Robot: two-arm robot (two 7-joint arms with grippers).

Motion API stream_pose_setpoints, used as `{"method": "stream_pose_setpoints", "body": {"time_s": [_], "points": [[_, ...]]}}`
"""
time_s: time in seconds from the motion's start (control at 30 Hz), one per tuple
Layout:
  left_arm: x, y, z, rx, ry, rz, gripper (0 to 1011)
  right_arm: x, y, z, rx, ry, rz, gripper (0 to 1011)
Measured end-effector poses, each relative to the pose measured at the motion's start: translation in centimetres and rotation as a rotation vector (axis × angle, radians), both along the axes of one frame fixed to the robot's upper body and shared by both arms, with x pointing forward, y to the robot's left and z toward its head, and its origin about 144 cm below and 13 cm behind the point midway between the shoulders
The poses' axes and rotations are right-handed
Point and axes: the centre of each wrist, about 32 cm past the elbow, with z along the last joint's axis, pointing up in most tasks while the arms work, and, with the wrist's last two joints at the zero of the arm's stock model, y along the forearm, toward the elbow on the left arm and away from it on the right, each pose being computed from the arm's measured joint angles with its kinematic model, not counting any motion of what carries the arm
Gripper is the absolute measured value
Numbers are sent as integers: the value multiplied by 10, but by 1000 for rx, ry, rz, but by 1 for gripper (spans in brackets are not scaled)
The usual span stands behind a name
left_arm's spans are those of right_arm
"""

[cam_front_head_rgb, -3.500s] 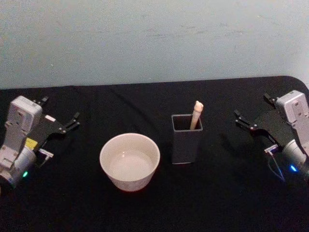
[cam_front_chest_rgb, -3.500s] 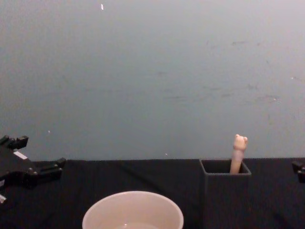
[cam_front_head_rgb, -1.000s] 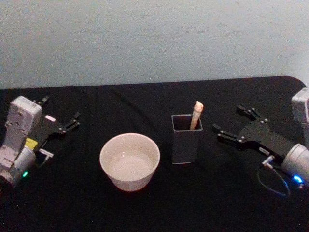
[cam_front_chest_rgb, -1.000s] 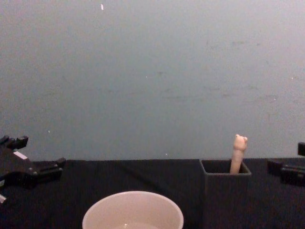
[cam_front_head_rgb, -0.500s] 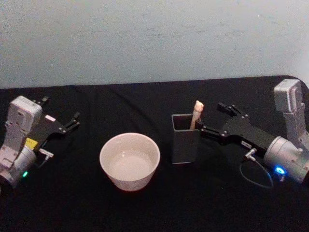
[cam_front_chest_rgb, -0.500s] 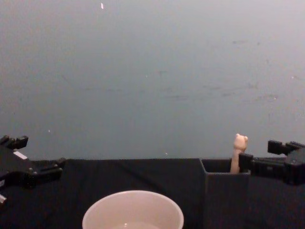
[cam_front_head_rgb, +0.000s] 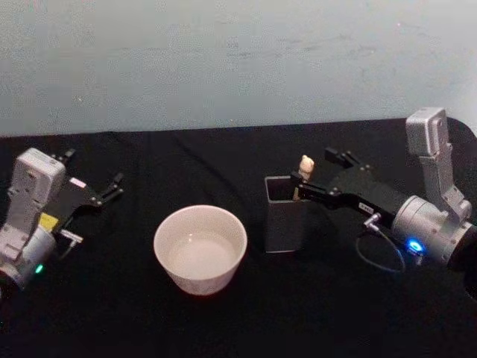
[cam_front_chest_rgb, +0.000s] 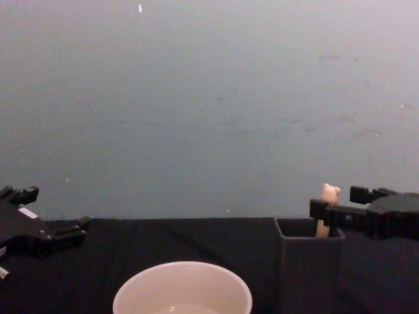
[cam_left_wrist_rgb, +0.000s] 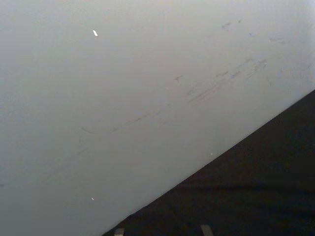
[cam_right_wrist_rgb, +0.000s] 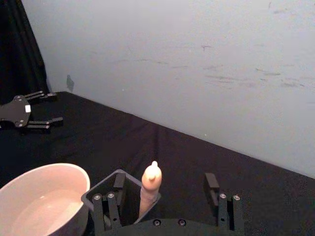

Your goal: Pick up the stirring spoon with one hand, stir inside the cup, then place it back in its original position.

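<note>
Right gripper (cam_front_head_rgb: 314, 171) fingers spread, straddling beige bear-knobbed stirring spoon (cam_front_head_rgb: 305, 164) in square grey holder (cam_front_head_rgb: 285, 224); left gripper (cam_front_head_rgb: 91, 170) parked, likewise spread.

A plain pale grey-blue wall (cam_front_head_rgb: 223, 60) stands behind the table (cam_front_head_rgb: 186, 156) and takes up the upper part of the head and chest views, matte and evenly lit, with faint dark scuff marks (cam_front_chest_rgb: 314, 127) streaked across its right part and a small white speck (cam_front_chest_rgb: 139, 8) high on its left. The table is covered by a black cloth (cam_front_head_rgb: 149, 313) that shows soft creases and meets the wall in a straight line. In the right wrist view a dark drape (cam_right_wrist_rgb: 19, 49) hangs in folds against the wall and comes down to the cloth.
</note>
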Motion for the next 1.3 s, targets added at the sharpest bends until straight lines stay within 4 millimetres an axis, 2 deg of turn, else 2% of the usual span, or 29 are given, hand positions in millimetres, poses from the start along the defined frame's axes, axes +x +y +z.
{"method": "stream_pose_setpoints", "body": {"time_s": [1.1, 1.3], "points": [[0, 0, 0, 0, 0, 0, 1001, 6, 4, 0, 12, 18, 4, 1003], [0, 0, 0, 0, 0, 0, 1001, 6, 4, 0, 12, 17, 4, 890]]}}
